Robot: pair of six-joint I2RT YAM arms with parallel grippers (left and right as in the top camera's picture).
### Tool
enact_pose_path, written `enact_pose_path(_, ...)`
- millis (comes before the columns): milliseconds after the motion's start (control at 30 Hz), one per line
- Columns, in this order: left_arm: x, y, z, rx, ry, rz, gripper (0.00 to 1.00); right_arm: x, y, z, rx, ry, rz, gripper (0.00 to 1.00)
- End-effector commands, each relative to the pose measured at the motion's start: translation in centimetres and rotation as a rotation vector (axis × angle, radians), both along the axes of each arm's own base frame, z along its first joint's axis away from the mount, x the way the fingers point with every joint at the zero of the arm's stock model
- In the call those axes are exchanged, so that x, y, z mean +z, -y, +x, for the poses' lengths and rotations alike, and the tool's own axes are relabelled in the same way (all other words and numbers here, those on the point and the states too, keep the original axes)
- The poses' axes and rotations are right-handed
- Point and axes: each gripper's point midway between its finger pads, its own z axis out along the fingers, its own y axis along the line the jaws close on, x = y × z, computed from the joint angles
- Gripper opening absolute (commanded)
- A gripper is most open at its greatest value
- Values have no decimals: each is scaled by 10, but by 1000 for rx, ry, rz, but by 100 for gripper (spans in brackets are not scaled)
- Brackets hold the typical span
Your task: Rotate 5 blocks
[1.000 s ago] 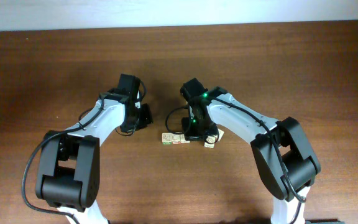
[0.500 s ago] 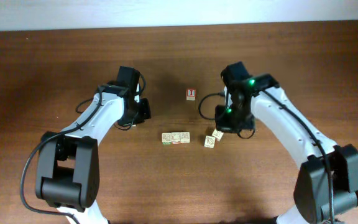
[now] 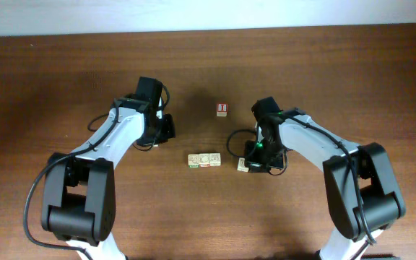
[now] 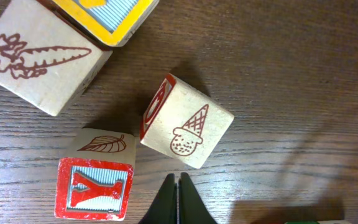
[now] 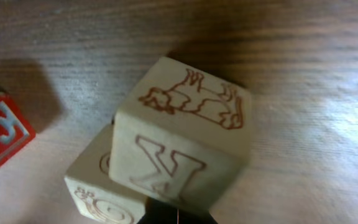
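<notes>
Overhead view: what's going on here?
Two arms are working over a wooden table. The right gripper, shut, has its tips at the K block, which sits against a second block; it grips neither. A row of three blocks lies beside them. The left gripper, shut and empty, hovers off to the other side of that row.

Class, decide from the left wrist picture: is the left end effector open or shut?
Shut. The left end effector shows its two tips pressed together, no gap and nothing between them; the ice-cream block lies ahead.
</notes>
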Motion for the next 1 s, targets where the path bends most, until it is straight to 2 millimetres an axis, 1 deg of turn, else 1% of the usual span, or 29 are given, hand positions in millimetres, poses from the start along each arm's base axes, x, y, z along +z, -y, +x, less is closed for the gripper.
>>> enact_pose_path(0,4,-2,5,-9,15,7,5,4,-26,4,-10,3,133,4)
enact_pose_path(67,4,-2,5,-9,14,7,4,3,-38,10,-11,35,141,4)
enact_pose_path(100,4,-2,5,-9,14,7,4,3,-41,11,-1,47,141,4)
enact_pose_path(167,4,-2,5,-9,15,7,4,2,-41,11,-10,48,129,4)
enact_pose_path(333,4,-2,5,-9,15,7,3,3,-45,20,-30,76,142,4)
enact_pose_path(400,4,-2,5,-9,16,7,3,3,-44,23,-31,89,135,4)
enact_pose_path(433,4,-2,5,-9,15,7,3,5,-44,24,-21,93,136,4)
enact_pose_path(467,4,-2,5,-9,16,7,3,12,-43,24,2,86,123,4)
enact_pose_path(533,4,-2,5,-9,14,7,3,26,-44,18,51,60,110,4)
enact_pose_path(567,4,-2,4,-9,13,7,3,28,-47,9,72,36,99,4)
enact_pose_path(600,4,-2,3,-9,9,8,3,26,-52,-2,92,7,87,4)
enact_pose_path(733,4,-3,2,-9,3,9,2,13,-61,-19,87,-9,10,4)
enact_pose_path(800,4,-3,2,-9,3,10,2,11,-60,-18,78,10,-22,4)
enact_pose_path(867,4,-3,2,-9,3,9,2,9,-58,-12,77,36,-36,4)
enact_pose_path(967,4,-3,2,-9,3,10,2,9,-61,-5,76,65,-26,4)
